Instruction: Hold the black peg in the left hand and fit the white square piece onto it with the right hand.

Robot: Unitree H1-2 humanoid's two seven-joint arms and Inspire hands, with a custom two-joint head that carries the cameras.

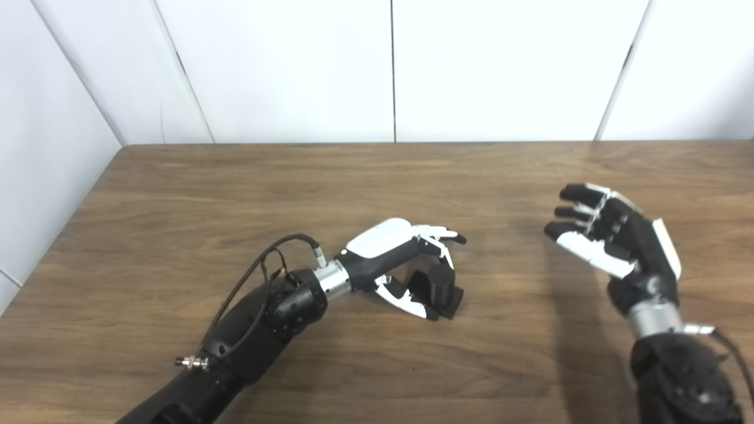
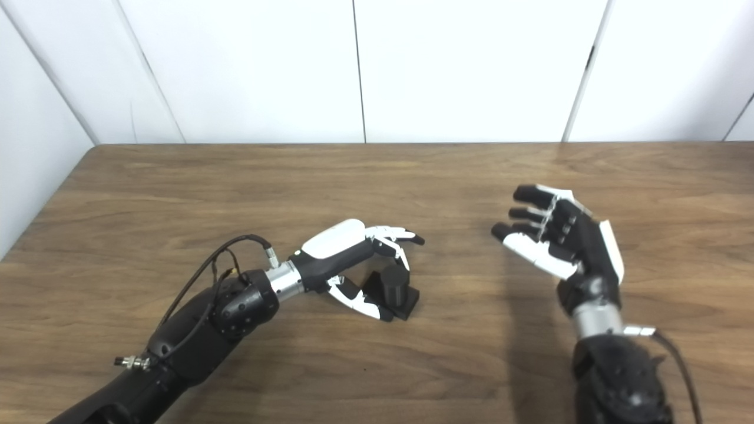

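Note:
The black peg [image 1: 440,286], a short cylinder on a square black base, stands on the wooden table [image 1: 177,194] near the middle. My left hand [image 1: 400,259] lies around it, fingers curved over its far side and thumb at its near side, not clearly closed on it. My right hand [image 1: 612,238] hovers part shut at the right, palm facing left, fingers curved. No white square piece shows in either view.
White wall panels [image 1: 389,65] rise behind the table's far edge. A black cable [image 1: 259,277] loops off my left wrist. Bare wood lies between the two hands.

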